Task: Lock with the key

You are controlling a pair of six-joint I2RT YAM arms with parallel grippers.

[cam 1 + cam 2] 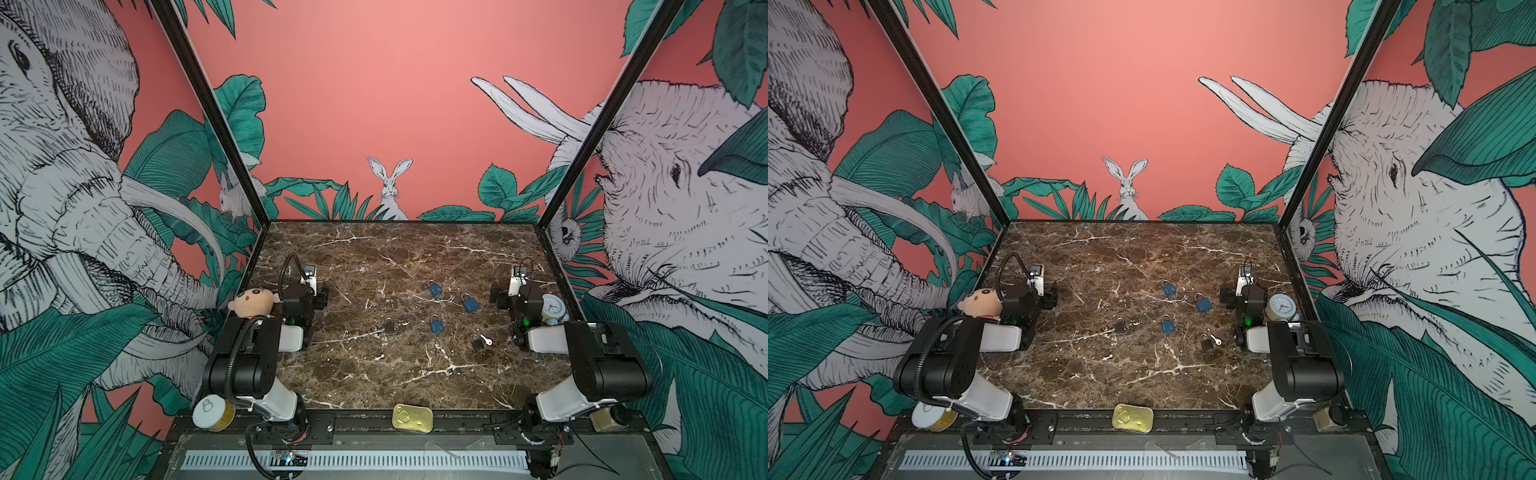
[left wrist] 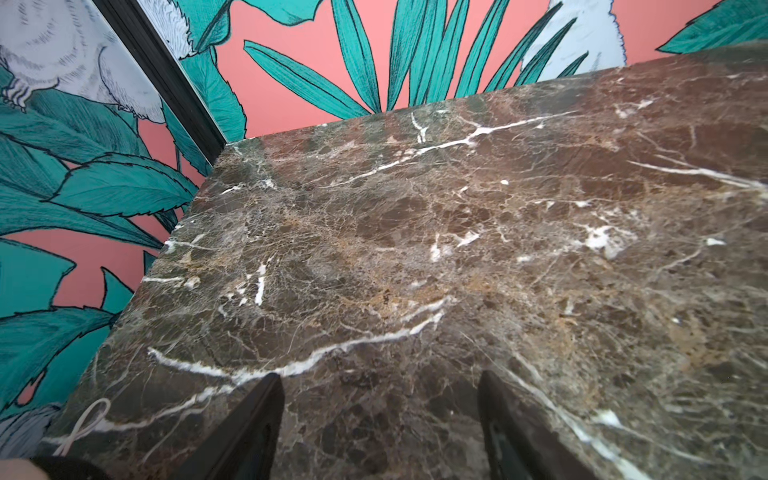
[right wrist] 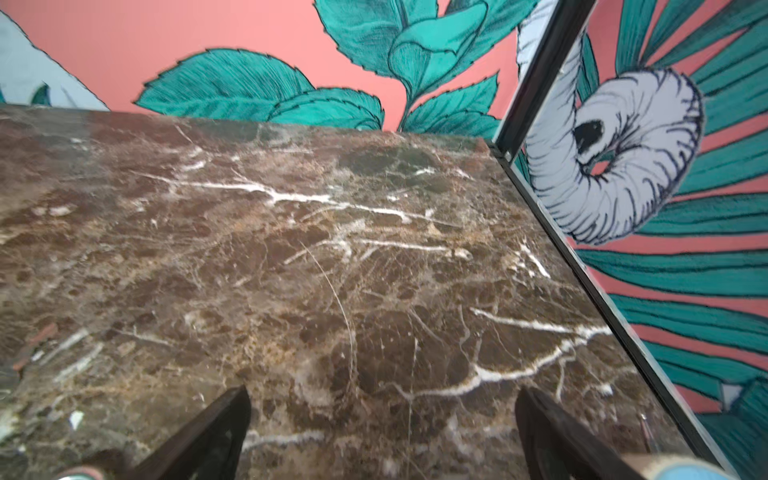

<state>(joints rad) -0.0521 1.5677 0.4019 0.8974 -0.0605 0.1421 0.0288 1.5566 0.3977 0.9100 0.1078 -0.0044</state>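
Note:
Several small padlocks lie on the brown marble table (image 1: 374, 374). Three are blue (image 1: 435, 289) (image 1: 471, 303) (image 1: 436, 324). One dark padlock (image 1: 389, 325) lies alone, and another dark padlock (image 1: 478, 343) (image 1: 1206, 343) has a silver key (image 1: 486, 340) (image 1: 1216, 340) at its side; whether the key sits in the lock cannot be made out. My left gripper (image 1: 322, 296) (image 2: 380, 376) rests at the table's left side, open and empty. My right gripper (image 1: 496, 296) (image 3: 382, 392) rests at the right side, open and empty, above bare marble. Neither wrist view shows a padlock or the key.
A plush doll (image 1: 251, 301) sits beside the left arm and a small clock (image 1: 552, 307) beside the right arm. A yellow tin (image 1: 412, 417) lies at the front edge, with a jar (image 1: 212, 413) at the front left. Patterned walls close in three sides.

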